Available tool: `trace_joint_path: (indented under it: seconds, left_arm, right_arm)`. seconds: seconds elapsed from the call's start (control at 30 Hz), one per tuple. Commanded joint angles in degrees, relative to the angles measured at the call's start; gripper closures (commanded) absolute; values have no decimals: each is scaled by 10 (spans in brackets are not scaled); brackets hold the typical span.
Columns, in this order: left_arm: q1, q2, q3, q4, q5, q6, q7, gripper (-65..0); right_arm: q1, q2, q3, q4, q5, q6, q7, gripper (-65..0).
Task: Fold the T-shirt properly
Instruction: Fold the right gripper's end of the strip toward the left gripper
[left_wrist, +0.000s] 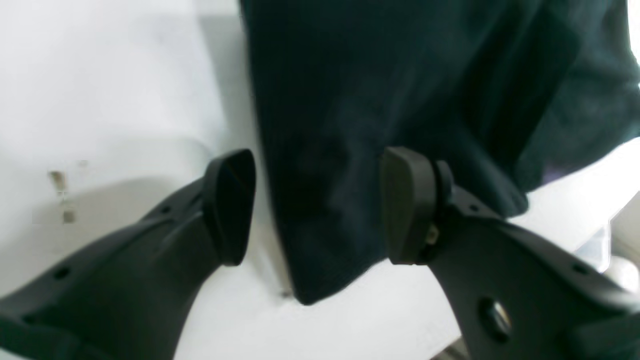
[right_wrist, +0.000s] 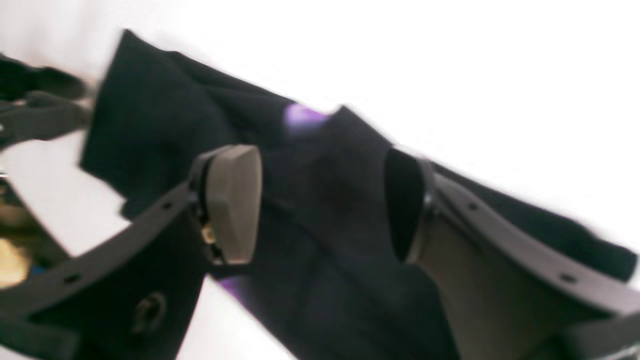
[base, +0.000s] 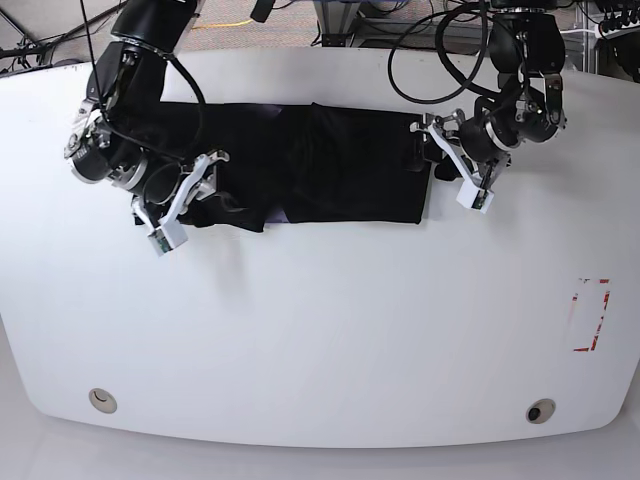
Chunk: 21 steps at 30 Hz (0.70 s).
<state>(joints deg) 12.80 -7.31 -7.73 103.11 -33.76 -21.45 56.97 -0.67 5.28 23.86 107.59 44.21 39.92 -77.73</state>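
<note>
The right pincer (base: 196, 172) stands apart over the left end of the T-shirt (base: 300, 165), a folded strip on the white tabletop (base: 320, 330). At its right end, the left pincer (base: 436, 150) stands apart; the purple patch (right_wrist: 300, 116) is blurred.

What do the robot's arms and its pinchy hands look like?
Both arms are black with black cables looping off them. The left gripper and right gripper each have two dark, rounded paddle-shaped fingers on flat arms dotted with small holes, with white parts near the wrists.
</note>
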Motion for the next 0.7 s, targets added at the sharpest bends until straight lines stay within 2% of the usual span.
trace_joint_path:
  seconds: [0.0,0.1,0.23,0.4,0.57,0.67]
  left_arm:
    - [-2,-5,-1,10,-7,-3,-15,-367]
    - [-1,-4,-1,10,-7,-3,-15,-367]
    - [-1,-4,28,8,-5,-3,-16,-367]
    - [-3,-1,55,9,15,-3,-16,-367]
    - [-1,1,81,8,49,-3,-18,-367]
    - [0,8,90,8,55,-3,-18,-367]
  right_arm:
    - [12,-15,-52,-3,14,1,7,-358]
    - [19,-34,-97,-27,14,1,9,-358]
    - [26,-42,-153,-54,14,1,14,-358]
    - [49,-39,-229,-98,15,1,53,-357]
    - [56,-37,-276,-125,15,1,57,-357]
    - [58,-22,-298,-129,14,1,62,-357]
